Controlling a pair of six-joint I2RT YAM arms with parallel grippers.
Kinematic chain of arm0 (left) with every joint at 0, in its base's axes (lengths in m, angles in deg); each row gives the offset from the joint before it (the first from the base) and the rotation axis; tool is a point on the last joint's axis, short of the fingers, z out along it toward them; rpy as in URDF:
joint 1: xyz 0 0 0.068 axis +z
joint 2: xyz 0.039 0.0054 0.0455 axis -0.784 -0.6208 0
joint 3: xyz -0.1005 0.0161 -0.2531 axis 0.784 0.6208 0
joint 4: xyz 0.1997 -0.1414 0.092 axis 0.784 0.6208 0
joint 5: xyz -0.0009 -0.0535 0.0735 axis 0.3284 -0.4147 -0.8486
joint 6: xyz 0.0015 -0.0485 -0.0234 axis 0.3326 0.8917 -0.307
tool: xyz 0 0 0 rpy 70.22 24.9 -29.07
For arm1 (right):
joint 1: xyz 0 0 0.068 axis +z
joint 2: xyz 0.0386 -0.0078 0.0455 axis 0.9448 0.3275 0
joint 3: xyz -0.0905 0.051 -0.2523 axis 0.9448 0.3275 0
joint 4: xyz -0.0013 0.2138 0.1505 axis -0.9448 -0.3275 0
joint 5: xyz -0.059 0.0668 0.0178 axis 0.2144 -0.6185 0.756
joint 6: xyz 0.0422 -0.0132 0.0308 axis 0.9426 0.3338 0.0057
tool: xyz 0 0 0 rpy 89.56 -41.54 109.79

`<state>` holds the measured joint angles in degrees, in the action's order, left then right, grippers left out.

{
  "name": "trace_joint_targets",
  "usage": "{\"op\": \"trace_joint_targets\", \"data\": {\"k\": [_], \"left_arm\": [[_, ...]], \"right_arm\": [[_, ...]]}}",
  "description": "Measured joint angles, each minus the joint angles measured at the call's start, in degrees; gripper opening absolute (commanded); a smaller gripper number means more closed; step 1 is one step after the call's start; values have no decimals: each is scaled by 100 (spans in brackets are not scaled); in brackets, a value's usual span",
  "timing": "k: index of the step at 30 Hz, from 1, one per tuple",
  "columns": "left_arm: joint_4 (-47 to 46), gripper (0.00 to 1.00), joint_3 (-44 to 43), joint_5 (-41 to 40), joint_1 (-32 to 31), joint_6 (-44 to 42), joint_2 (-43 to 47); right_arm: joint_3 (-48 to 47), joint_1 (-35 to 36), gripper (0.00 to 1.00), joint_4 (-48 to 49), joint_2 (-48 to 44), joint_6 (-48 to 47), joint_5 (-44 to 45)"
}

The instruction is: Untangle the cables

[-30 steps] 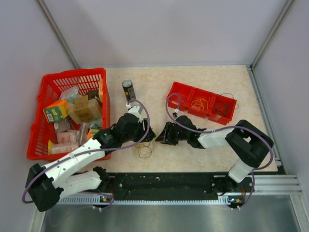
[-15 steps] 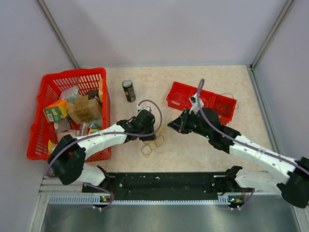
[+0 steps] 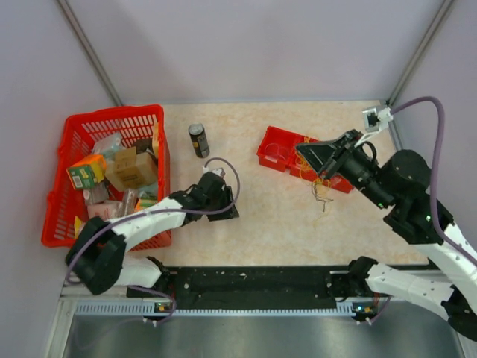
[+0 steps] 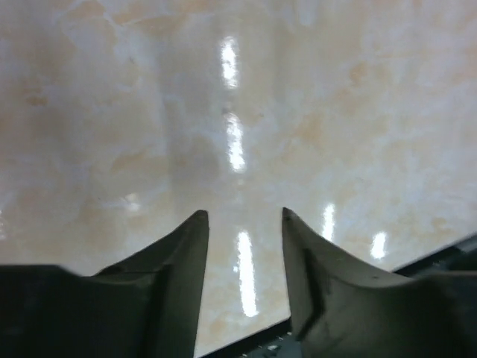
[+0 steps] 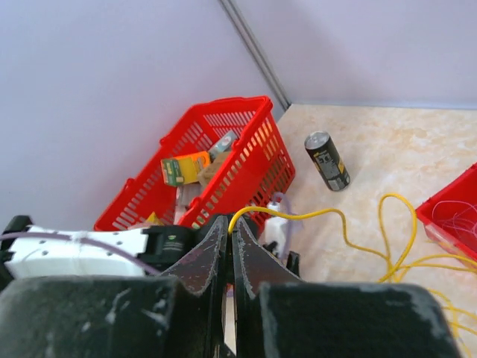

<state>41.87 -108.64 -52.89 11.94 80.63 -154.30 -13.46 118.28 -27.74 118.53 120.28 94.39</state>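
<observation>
The table (image 3: 283, 224) carries the red basket (image 3: 112, 112) at my left and the red tray (image 3: 270, 155) right of centre. I have the right gripper (image 5: 231, 227) high over the tray's near edge, jaws pinched on a yellow cable (image 5: 358, 224), so its weight draws it out of the cables (image 3: 322, 192) dangling below. Those look darker, though they are too thin to tell for sure. The left gripper (image 4: 242, 218) sits low over bare table, narrowly parted and holding nothing.

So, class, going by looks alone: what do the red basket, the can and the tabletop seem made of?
Red basket: likely moulded plastic, uniform colour, slotted lattice walls.
Can: probably metal under a dark printed label, pale metallic-looking top.
Tabletop: glossy marble-patterned surface, sharp lamp reflections; stone or laminate, unclear.
</observation>
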Motion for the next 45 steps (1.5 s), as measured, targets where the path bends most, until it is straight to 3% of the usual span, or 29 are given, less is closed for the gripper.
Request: {"op": "trace_joint_targets", "data": {"k": [3, 7, 11, 18, 22, 25, 28, 33, 37, 45], "left_arm": [[-197, 75, 433, 293, -11, -162, 1128], [-774, 87, 529, 901, -24, -400, 2507], [-1209, 93, 315, 1469, -74, -616, 2883], [-1283, 88, -417, 1364, -168, -831, 2096], [-1283, 87, -787, 1327, -164, -796, 1239], [-1637, 84, -544, 1596, -168, -625, 848], [-2129, 74, -116, 1829, -168, -302, 474], [-2374, 71, 201, 1891, -173, 17, -393], [-2271, 71, 282, 1744, -170, -7, -402], [-1596, 72, 251, 1097, -164, -339, 46]], "right_arm": [[-122, 0, 0, 24, 315, -87, -195], [-103, 0, 0, 15, 791, -92, -647], [-22, 2, 0, 151, 1012, 50, -1180], [551, 2, 0, 1414, 997, 898, -2238], [555, 9, 0, 1541, 992, 1130, -2463], [190, 11, 0, 1384, 1001, 1128, -2479], [-566, 11, 0, 1300, 1084, 1102, -2527], [-1982, 11, 0, 1250, 1213, 879, -2564], [-2671, 13, 0, 970, 1097, 463, -2295], [-3171, 13, 0, 103, 861, -516, -1220]]}}
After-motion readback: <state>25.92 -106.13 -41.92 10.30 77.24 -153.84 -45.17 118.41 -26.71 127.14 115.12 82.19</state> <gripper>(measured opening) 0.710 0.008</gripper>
